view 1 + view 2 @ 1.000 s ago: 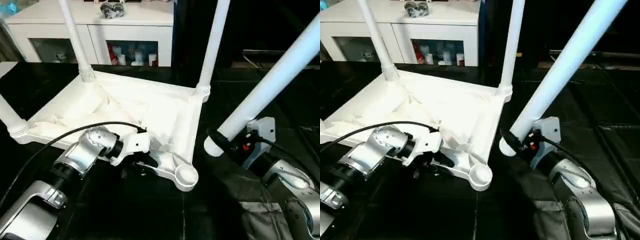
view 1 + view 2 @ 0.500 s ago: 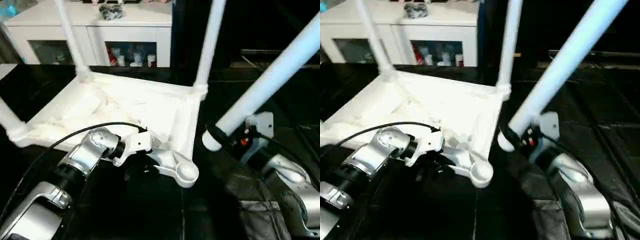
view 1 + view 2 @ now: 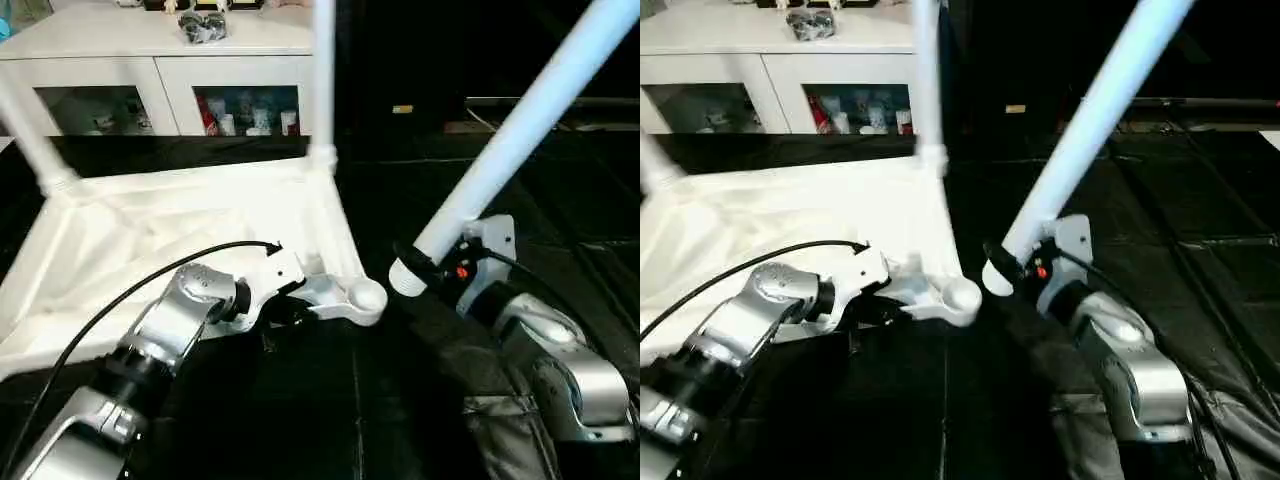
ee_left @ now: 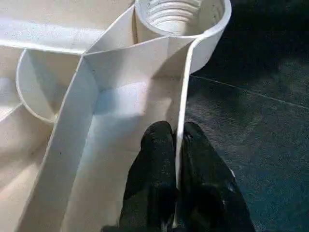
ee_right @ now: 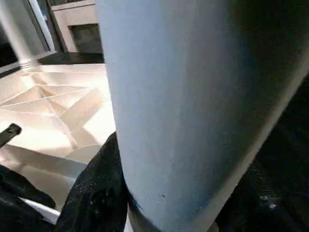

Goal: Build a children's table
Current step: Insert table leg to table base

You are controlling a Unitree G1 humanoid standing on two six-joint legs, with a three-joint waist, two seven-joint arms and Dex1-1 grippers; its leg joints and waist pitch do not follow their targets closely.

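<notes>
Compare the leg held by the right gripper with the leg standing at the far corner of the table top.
The held leg leans, its end free beside the empty socket; the far-corner leg stands upright in its socket. The right gripper grips the held leg; nothing grips the far-corner leg. Both are white and round.

home-like room, white glass-door cabinet (image 3: 170,75), trinkets inside
</notes>
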